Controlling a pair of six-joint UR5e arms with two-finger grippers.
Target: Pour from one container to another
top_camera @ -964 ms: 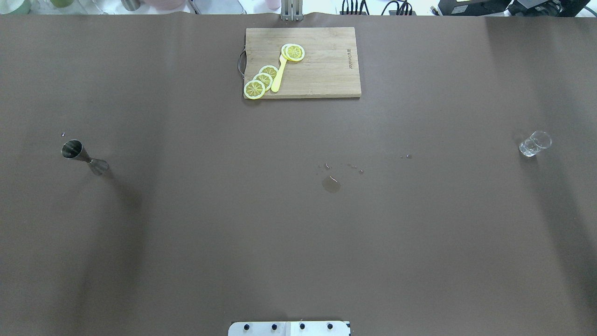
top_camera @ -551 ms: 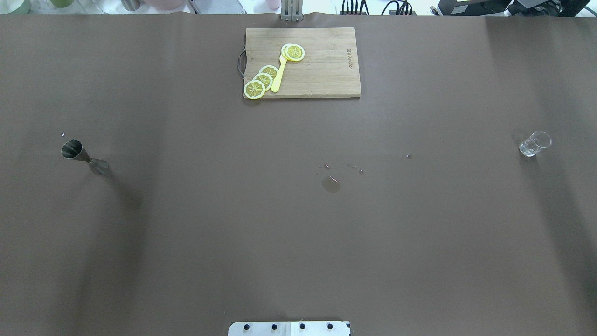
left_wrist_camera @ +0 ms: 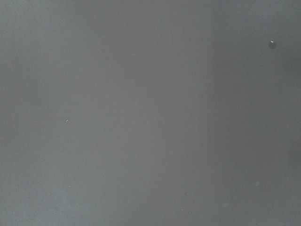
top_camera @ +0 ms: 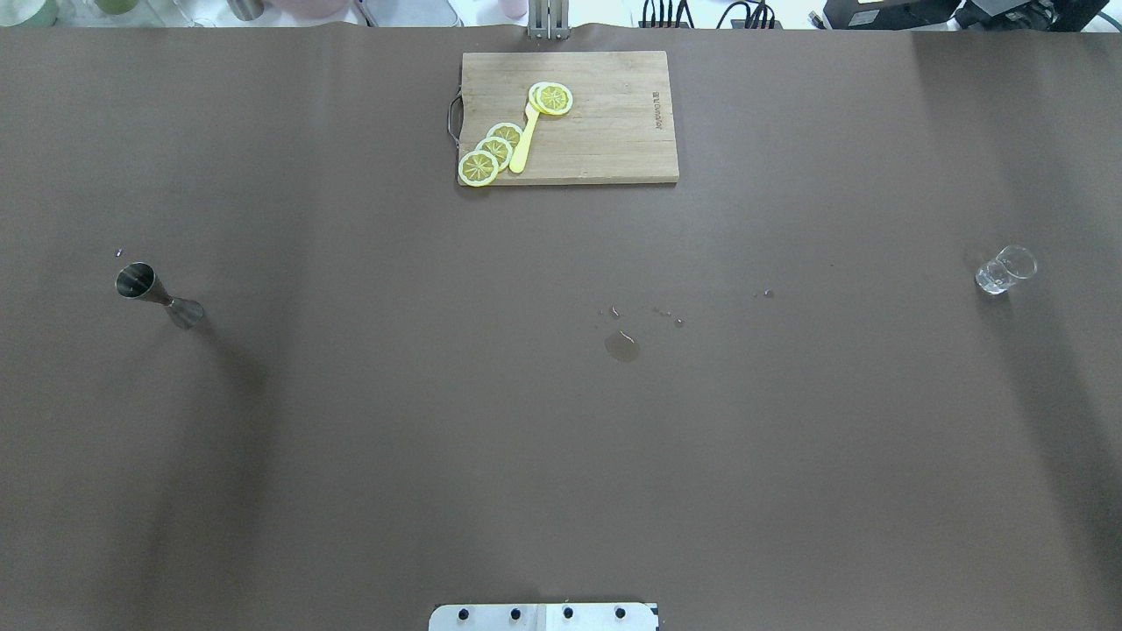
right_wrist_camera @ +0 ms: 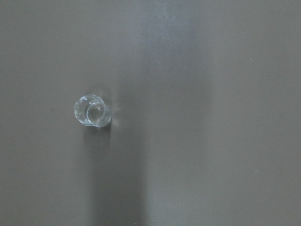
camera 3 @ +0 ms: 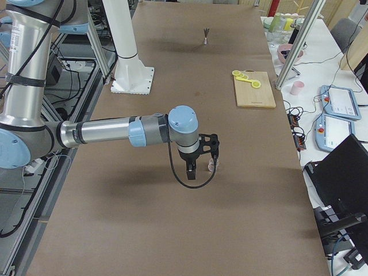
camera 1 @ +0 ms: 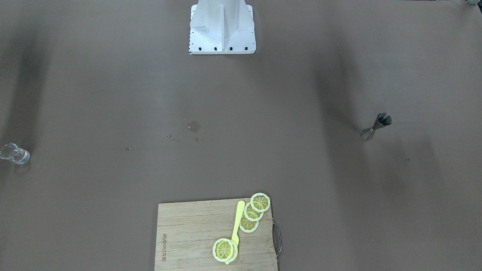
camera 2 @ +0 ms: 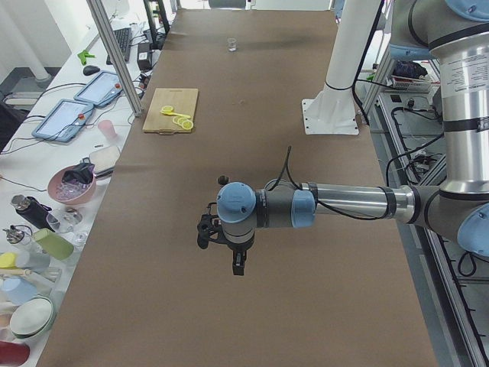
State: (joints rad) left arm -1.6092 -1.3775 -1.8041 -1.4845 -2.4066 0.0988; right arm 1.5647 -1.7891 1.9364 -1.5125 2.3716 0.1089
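Observation:
The dark metal jigger [top_camera: 158, 296] stands upright on the brown table at the left, also seen far off in the exterior right view [camera 3: 206, 36]. At the far right stands the clear glass cup [top_camera: 1005, 270], and the right wrist view looks down into it [right_wrist_camera: 92, 110]. No arm shows in the overhead or front views. My left gripper [camera 2: 237, 265] shows only in the exterior left view, held above the table. My right gripper [camera 3: 191, 172] shows only in the exterior right view, beside the cup [camera 3: 213, 166]. I cannot tell whether either is open or shut.
A wooden cutting board [top_camera: 605, 131] with lemon slices [top_camera: 491, 151] and a yellow utensil [top_camera: 524, 140] lies at the far middle. A small puddle [top_camera: 622, 346] and droplets mark the table centre. The robot's white base [camera 1: 222, 26] stands at the near edge.

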